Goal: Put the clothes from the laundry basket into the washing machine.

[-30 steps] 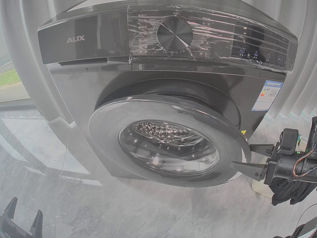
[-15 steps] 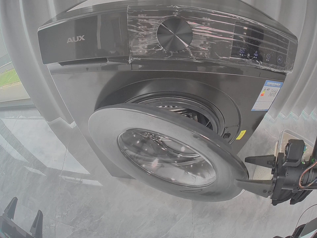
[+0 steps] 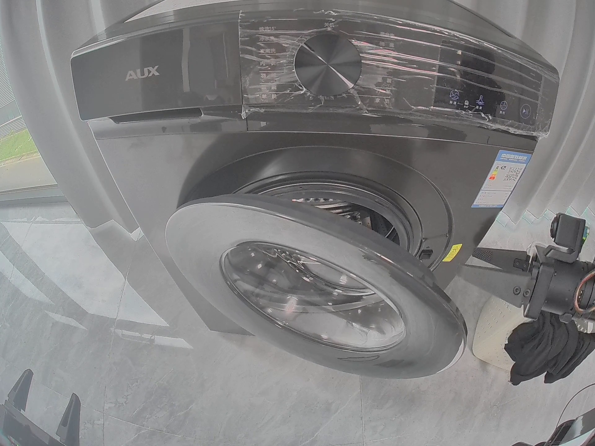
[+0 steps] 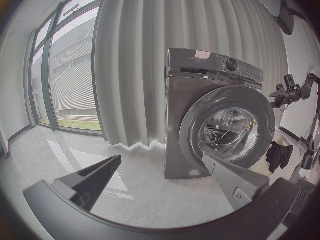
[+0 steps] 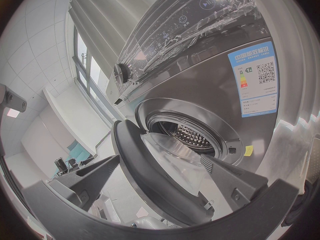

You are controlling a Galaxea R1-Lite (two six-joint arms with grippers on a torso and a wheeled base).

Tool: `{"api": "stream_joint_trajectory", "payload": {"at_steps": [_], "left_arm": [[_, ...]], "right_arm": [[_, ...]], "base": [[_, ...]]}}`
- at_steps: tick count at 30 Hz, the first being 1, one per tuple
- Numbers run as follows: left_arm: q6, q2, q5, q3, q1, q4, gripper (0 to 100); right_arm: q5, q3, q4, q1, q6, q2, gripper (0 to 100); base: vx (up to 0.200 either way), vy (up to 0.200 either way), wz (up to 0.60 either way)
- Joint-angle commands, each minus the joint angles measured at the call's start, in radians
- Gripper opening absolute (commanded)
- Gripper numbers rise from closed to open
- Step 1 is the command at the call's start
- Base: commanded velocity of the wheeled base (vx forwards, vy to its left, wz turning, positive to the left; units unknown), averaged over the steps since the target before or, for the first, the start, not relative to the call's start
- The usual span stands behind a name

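Grey washing machine (image 3: 155, 156) stands with its door (image 3: 204, 243) ajar; black clothes (image 3: 545, 348) hang over the white laundry basket (image 3: 493, 336) beside it. Right tool (image 3: 489, 269), spread apart, hovers above the basket; left tool (image 4: 160, 158) is spread too

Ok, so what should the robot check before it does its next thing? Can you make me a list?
1. Is the washing machine door open wide enough: not ok, only partly open, covering much of the opening.
2. Does the drum have room: cannot tell, only a slice shows.
3. Is the right gripper empty: ok, open, holding nothing.
4. Is it clear of the door: ok, off to the side, not touching.
5. Are the black clothes easy to reach: ok, draped over the laundry basket, below the right gripper.
6. Is the left gripper out of the way: ok, low and open.
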Motion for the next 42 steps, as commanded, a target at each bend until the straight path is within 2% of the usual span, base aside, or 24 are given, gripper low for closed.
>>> {"api": "stream_joint_trajectory", "payload": {"at_steps": [1, 4, 8, 11, 13, 18, 19, 23, 24, 28, 34, 38, 42], "left_arm": [[-0.001, -0.015, -0.001, 0.018, 0.000, 0.000, 100], [-0.001, -0.015, -0.001, 0.018, 0.000, 0.000, 100], [-0.001, -0.015, -0.001, 0.018, 0.000, 0.000, 100], [-0.001, -0.015, -0.001, 0.018, 0.000, 0.000, 100], [-0.001, -0.015, -0.001, 0.018, 0.000, 0.000, 100], [-0.001, -0.015, -0.001, 0.018, 0.000, 0.000, 100], [-0.001, -0.015, -0.001, 0.018, 0.000, 0.000, 100], [-0.001, -0.015, -0.001, 0.018, 0.000, 0.000, 100], [-0.001, -0.015, -0.001, 0.018, 0.000, 0.000, 100], [-0.001, -0.015, -0.001, 0.018, 0.000, 0.000, 100], [-0.001, -0.015, -0.001, 0.018, 0.000, 0.000, 100], [-0.001, -0.015, -0.001, 0.018, 0.000, 0.000, 100], [-0.001, -0.015, -0.001, 0.018, 0.000, 0.000, 100]], "right_arm": [[0.000, -0.004, -0.001, -0.013, -0.001, 0.009, 100], [-0.001, -0.002, -0.001, -0.025, -0.001, 0.018, 100], [-0.004, -0.010, -0.002, -0.101, -0.005, 0.068, 100], [-0.007, -0.010, -0.002, -0.124, -0.010, 0.085, 100], [-0.012, -0.010, -0.002, -0.133, -0.011, 0.096, 100], [-0.055, -0.007, -0.002, -0.133, -0.017, 0.130, 100], [-0.057, 0.004, -0.001, -0.130, -0.040, 0.133, 100], [-0.050, 0.049, 0.001, -0.122, -0.089, 0.138, 100], [-0.049, 0.067, -0.001, -0.102, -0.105, 0.139, 100], [-0.043, 0.102, -0.001, -0.058, -0.109, 0.131, 100], [-0.003, 0.118, -0.001, -0.042, -0.113, 0.095, 100], [-0.006, 0.095, -0.005, -0.065, -0.109, 0.095, 100], [-0.009, 0.081, -0.062, -0.137, -0.102, 0.116, 100]], "base": [[0.000, 0.000, 0.00], [0.000, 0.000, 0.00], [0.000, 0.000, 0.00], [0.000, 0.000, 0.00], [0.000, 0.000, 0.00], [0.000, 0.000, 0.00], [0.000, 0.000, 0.00], [0.000, 0.000, 0.00], [0.000, 0.000, 0.00], [0.000, 0.000, 0.00], [0.000, 0.000, 0.00], [0.000, 0.000, 0.00], [-0.100, 0.000, 0.00]]}}
